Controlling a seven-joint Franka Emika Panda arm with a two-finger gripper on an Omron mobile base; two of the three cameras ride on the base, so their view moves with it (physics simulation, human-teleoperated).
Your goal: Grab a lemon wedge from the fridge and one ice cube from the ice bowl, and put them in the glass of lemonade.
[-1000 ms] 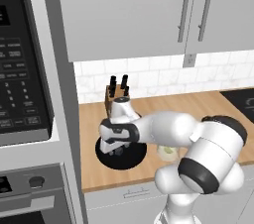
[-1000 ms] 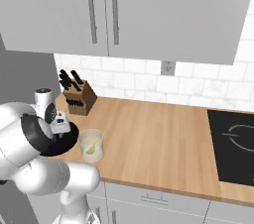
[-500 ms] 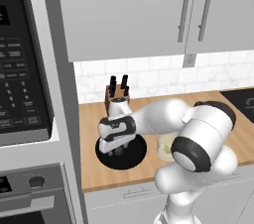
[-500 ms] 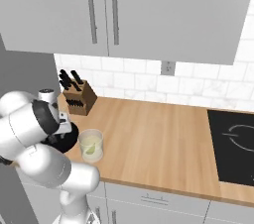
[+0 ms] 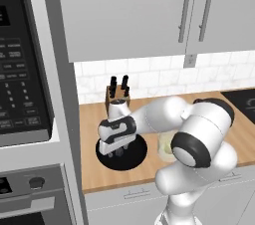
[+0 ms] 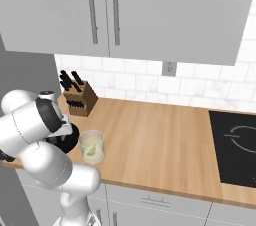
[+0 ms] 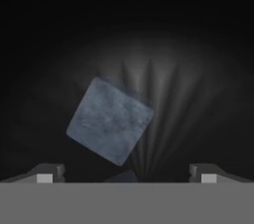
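The hand (image 5: 115, 152) has dropped lower into the bowl (image 5: 135, 159) at the surface's left end, jaws wide and empty, the cube (image 7: 109, 120) between them; a wedge already floats in the glass (image 6: 92, 146), so closing comes next.

Flat, even rendered light is filling both base views; the wooden counter (image 6: 160, 135) is showing no glare, and only a soft shadow is lying under the upper cabinets (image 5: 149, 15) on the tile. Edges are staying crisp, without blur or bending at the frame borders. The hand view is looking very dim: around the ice cube (image 7: 110, 120) faint pale streaks are fanning outward across the black ice bowl (image 7: 198, 44), fading into darkness.
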